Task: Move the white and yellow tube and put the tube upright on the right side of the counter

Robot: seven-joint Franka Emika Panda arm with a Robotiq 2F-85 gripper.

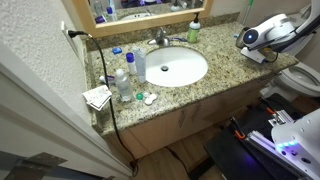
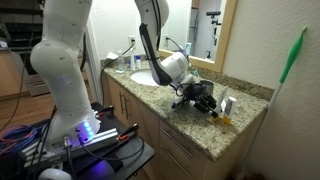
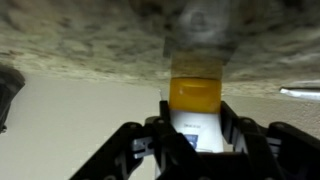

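the white franka arm (image 2: 150, 40) comes down from above the sink end of the speckled beige-brown granite counter (image 2: 148, 96) and bends at the wrist, so its last link lies low and nearly level over the stone, reaching toward the end of the counter by the side wall. in an exterior view from above, the white wrist and the black robotiq gripper (image 1: 247, 42) hang over the counter's end, well apart from the white oval sink (image 1: 175, 67), the metal faucet (image 1: 160, 38) and the green bottle with a black pump top (image 1: 194, 30).

the small white and yellow tube (image 2: 226, 105) stands about upright at that far end, yellow part down toward the stone, right at the tips of the gripper (image 2: 208, 100). in the wrist view, which shows the counter (image 3: 80, 40) along the top, the tube (image 3: 195, 100) sits dead centre in the gripper (image 3: 195, 140), its yellow band nearest the granite and its white body running back between the black fingers (image 3: 140, 148). the jaws are drawn in narrow, and they seem to bear on both sides of the tube, though the picture is blurred. whether the tube's end touches the stone cannot be told.

the clear and white bottles (image 1: 125, 75) stand on the far side of the sink, away from the arm.
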